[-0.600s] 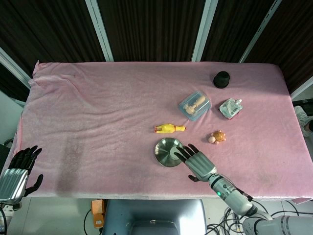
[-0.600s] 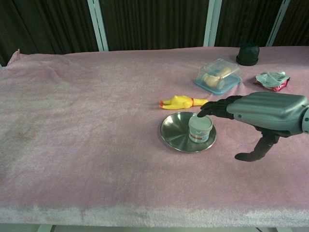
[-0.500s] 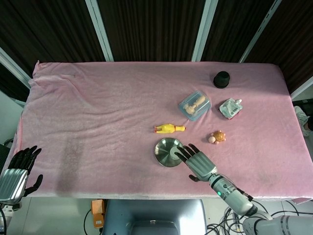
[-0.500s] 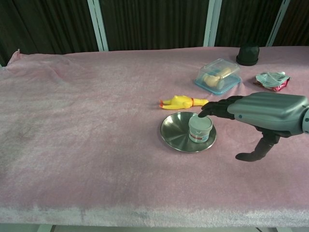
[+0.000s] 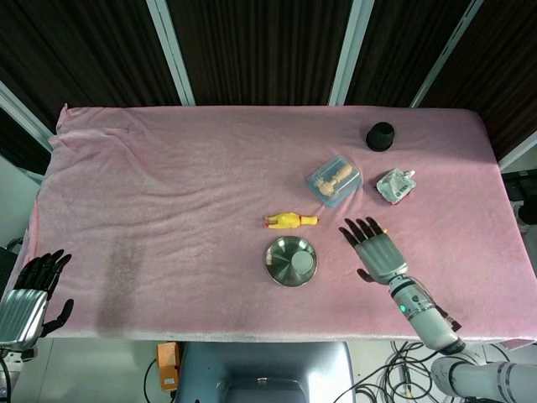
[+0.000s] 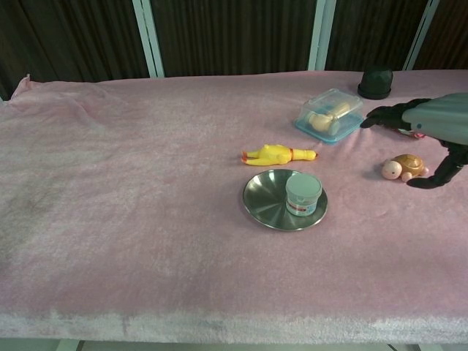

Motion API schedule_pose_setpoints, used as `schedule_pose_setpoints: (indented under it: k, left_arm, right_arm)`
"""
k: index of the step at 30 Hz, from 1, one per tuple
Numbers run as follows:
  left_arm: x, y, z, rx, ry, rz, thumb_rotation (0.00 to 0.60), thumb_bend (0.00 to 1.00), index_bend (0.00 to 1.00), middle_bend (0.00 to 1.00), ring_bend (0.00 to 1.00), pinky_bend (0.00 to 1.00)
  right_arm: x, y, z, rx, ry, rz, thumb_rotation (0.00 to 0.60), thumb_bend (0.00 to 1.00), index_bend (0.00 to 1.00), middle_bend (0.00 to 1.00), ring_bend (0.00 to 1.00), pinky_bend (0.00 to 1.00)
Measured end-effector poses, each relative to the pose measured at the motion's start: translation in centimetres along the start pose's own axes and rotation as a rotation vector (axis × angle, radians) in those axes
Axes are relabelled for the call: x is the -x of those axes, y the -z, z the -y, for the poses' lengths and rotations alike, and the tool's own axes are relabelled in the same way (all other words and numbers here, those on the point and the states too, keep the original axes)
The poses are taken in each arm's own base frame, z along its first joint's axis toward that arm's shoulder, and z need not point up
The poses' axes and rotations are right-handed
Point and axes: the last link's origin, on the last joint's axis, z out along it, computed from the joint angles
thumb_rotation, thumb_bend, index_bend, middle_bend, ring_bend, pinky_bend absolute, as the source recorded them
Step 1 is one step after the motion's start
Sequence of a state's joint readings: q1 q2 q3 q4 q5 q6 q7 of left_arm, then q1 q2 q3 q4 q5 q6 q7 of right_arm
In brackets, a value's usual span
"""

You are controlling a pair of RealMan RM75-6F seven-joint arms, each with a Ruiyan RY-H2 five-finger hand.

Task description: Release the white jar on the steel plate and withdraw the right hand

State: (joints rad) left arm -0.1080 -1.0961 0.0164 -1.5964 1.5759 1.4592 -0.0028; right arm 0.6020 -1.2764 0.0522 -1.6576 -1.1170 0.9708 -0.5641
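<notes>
The white jar stands upright on the right part of the steel plate, free of any hand. From above, the jar shows as a pale disc in the plate. My right hand hovers open to the right of the plate, fingers spread, clear of the jar; in the chest view the right hand hangs at the right edge, above the table. My left hand stays open off the table's front left corner.
A yellow rubber chicken lies just behind the plate. A small turtle toy sits under my right hand. Further back are a clear box, a crumpled packet and a black cap.
My right hand has pulled away from the jar, moving right and upward, which uncovers the turtle toy in the chest view. The jar stays on the plate. The left hand has not moved.
</notes>
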Motion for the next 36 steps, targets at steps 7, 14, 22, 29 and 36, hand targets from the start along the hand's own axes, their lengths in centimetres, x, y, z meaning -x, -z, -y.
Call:
schedule_pose_setpoints:
  k: [7,14,22,29,36]
  left_arm:
    - [0.1,-0.3,0.0,0.001,0.005,0.006,0.6,0.42,0.0,0.02,0.0,0.09]
    - [0.2,-0.6,0.1,-0.009,0.005,0.006,0.6,0.42,0.0,0.03,0.0,0.09]
    - [0.1,-0.7,0.5,-0.038,0.005,-0.003,0.6,0.42,0.0,0.03,0.0,0.09]
    - [0.0,-0.6,0.7,-0.043,0.008,-0.004,0.6,0.42,0.0,0.03,0.0,0.09]
    - [-0.1,-0.5,0.8,-0.046,0.01,-0.006,0.6,0.42,0.0,0.03,0.0,0.09]
  right_arm:
    - [0.6,-1.4,-5.1,0.147,0.028,0.039,0.6,0.44,0.26,0.0,0.0,0.0]
    - [2.2,-3.2,-6.6,0.182,0.021,0.104,0.6,0.44,0.34,0.0,0.0,0.0]
    - [3.2,-5.4,-5.7,0.162,0.003,0.125,0.6,0.44,0.42,0.0,0.0,0.0]
    - [3.5,-6.1,-5.5,0.161,0.001,0.124,0.6,0.44,0.5,0.0,0.0,0.0]
    - [3.8,-6.7,-5.1,0.163,0.004,0.124,0.6,0.48,0.64,0.0,0.0,0.0]
